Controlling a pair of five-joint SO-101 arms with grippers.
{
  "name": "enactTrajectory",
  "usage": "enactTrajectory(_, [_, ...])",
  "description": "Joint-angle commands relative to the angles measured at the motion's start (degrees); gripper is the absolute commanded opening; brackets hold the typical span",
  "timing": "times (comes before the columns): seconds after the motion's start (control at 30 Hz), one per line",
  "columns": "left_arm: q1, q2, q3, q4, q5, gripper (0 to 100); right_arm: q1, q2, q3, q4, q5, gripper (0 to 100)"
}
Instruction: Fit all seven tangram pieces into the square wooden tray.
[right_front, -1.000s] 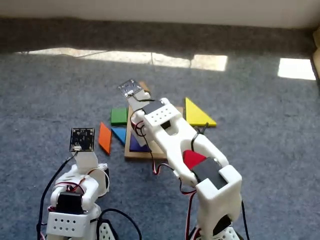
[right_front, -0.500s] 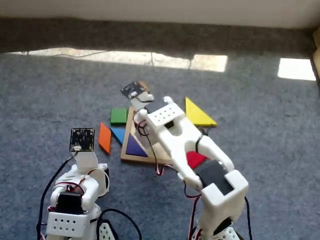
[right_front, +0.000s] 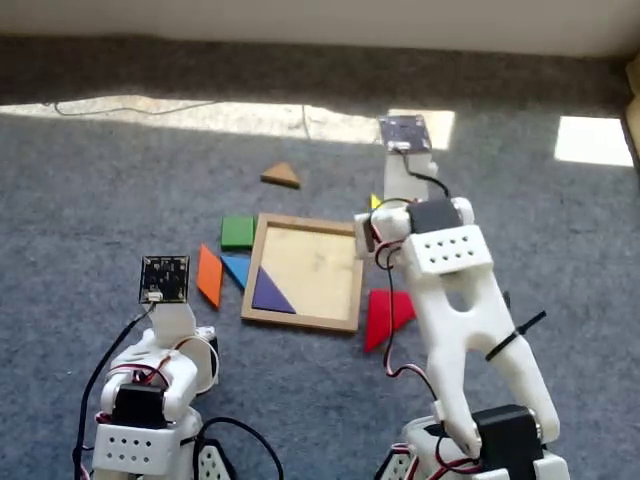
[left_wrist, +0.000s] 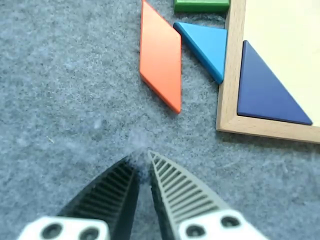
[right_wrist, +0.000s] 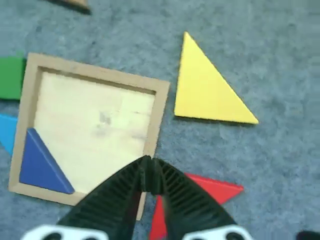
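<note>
Left gripper (left_wrist: 144, 160) closed, empty, over grey carpet (left_wrist: 60, 100); orange parallelogram (left_wrist: 161, 55) just beyond its tips. Right gripper (right_wrist: 150, 167) closed, empty, above square wooden tray (right_wrist: 160, 110) rim; red triangle (right_wrist: 215, 189) partly hidden behind it; large yellow triangle (right_wrist: 207, 95) farther off.

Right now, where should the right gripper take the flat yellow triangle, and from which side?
Probably from straight above, since the yellow triangle lies flat on the carpet. Pinch across a sharp corner, where it is narrow; its long edge faces open carpet, while a short edge runs close beside the wooden tray. The right gripper is shut, so open it first.
</note>
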Motion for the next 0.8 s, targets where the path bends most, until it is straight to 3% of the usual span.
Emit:
enactTrajectory(0.0, [-0.13, -1.98, 1.19, 0.26, -0.18, 0, 0.92, -3.03, 2.33, 0.04, -7.65, 10.6])
enactTrajectory(0.17, [-0.13, -1.98, 1.19, 0.26, -0.18, 0, 0.75, -3.21, 6.73, -0.04, -23.82, 19.8])
enactTrajectory(0.37, [-0.13, -1.98, 1.19, 0.26, -0.18, 0, 0.66, -2.95, 9.27, 0.04, -35.87, 28.2])
enactTrajectory(0.53, [-0.13, -1.98, 1.19, 0.26, -0.18, 0, -0.22, -2.77, 9.27, -0.04, -38.77, 39.6])
enactTrajectory(0.77, [-0.13, -1.98, 1.19, 0.26, -0.18, 0, -2.68, 4.79, 9.19, -6.02, -42.37, 40.3])
